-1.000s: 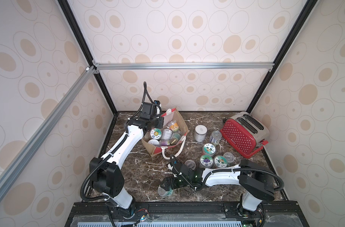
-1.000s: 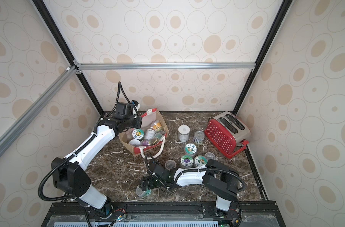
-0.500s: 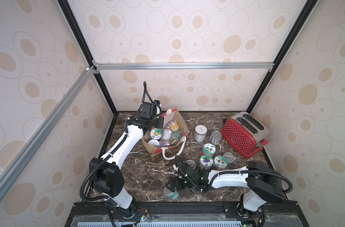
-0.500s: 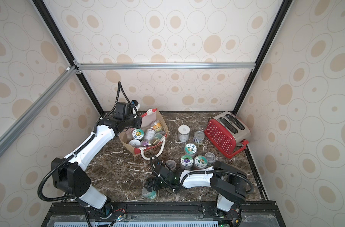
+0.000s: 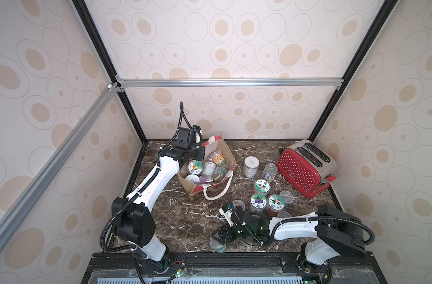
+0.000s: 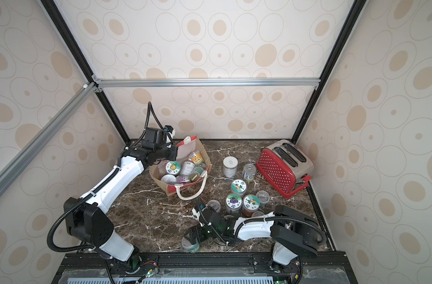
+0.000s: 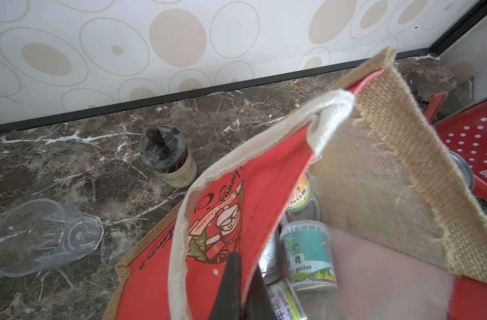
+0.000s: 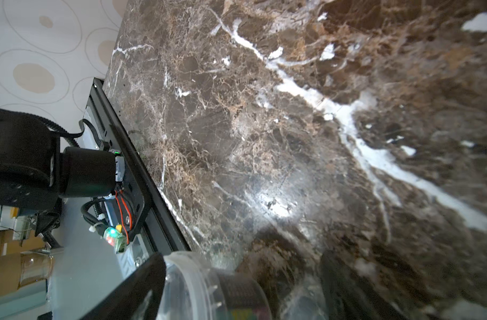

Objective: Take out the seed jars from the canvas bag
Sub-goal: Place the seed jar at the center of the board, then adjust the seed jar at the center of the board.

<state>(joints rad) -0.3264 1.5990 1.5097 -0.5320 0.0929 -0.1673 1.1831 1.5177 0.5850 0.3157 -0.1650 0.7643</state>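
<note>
While the left jaws are clenched on the rim of the bag (image 7: 375, 171), propping it open over the jars (image 5: 195, 166) inside, the right jaws straddle one jar (image 5: 218, 247) well apart from the bag, on its robot-facing side, at the front edge of the surface (image 5: 185, 221); whether they clamp it cannot be told. Let go tilted or nudged there, that round jar could roll off the edge, and a slipped left pinch would drop the wall onto the rest.
</note>
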